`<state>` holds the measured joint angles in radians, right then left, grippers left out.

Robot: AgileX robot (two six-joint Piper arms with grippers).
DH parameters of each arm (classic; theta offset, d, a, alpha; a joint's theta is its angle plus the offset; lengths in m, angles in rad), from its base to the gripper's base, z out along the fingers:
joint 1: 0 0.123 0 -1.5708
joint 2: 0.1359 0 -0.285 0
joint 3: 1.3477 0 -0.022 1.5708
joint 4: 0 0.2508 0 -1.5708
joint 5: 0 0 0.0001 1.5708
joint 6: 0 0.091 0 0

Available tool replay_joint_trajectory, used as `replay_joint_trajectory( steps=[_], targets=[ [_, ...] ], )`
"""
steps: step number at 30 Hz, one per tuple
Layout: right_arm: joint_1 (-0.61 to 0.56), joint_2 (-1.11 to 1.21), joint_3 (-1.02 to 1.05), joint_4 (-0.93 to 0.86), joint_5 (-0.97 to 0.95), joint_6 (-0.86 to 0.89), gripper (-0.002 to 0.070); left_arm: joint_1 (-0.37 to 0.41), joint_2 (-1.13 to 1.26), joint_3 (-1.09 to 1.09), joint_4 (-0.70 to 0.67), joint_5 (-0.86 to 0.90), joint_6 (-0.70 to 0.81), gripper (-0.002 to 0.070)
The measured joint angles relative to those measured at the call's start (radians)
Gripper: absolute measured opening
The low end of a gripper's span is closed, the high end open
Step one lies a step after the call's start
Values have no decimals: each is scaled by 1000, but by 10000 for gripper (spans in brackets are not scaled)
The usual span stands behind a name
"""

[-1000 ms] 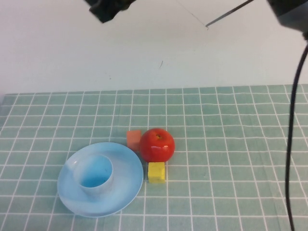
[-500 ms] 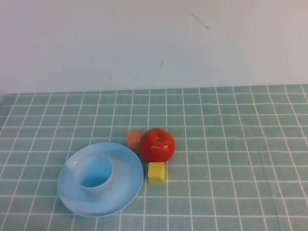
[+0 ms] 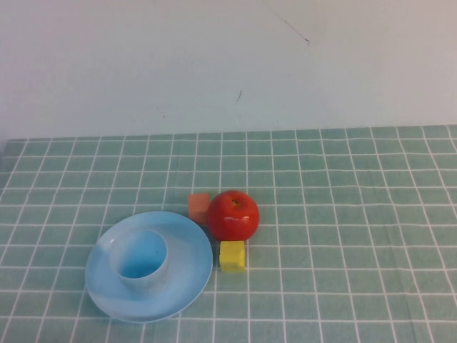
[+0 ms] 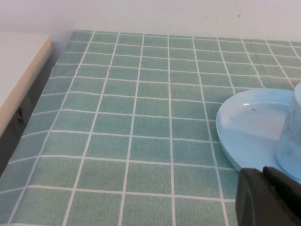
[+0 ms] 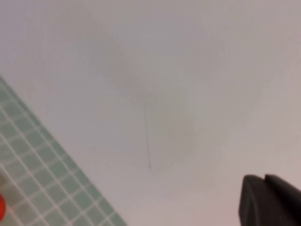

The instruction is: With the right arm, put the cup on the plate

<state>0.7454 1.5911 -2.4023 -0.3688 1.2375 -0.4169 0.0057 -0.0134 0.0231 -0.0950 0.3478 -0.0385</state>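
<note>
Backdrop: a plain white wall (image 3: 107, 64) is rising directly behind the tablecloth (image 3: 357, 214), showing a thin dark scratch (image 3: 291, 27) and a small dark mark (image 3: 239, 95) above it. Cover: the green tablecloth, gridded in white lines, is lying flat under even, soft light. Furniture: a pale off-white surface (image 4: 19, 70) is standing just beside the tablecloth's edge, a dark gap (image 4: 28, 101) running between them.

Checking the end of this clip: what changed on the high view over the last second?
The right arm left the top of the high view. The left pincer and right pincer show only in the wrist views. The cup stayed on the plate, beside the apple.
</note>
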Motion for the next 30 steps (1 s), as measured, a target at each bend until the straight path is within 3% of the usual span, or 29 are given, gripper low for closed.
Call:
replay_joint_trajectory(
  steps=[6,13,23,30],
  targets=[
    [-4,-205,476,-158,0,121,0,0,0,0,0,0,0,-3],
    [-8,-481,996,-146,-35,281,-2,0,0,0,0,0,0,-3],
    [-10,-895,1626,-123,-386,594,-2,0,0,0,0,0,0,-3],
    [-10,-1076,1927,-94,-702,647,-2,0,0,0,0,0,2,-3]
  ],
)
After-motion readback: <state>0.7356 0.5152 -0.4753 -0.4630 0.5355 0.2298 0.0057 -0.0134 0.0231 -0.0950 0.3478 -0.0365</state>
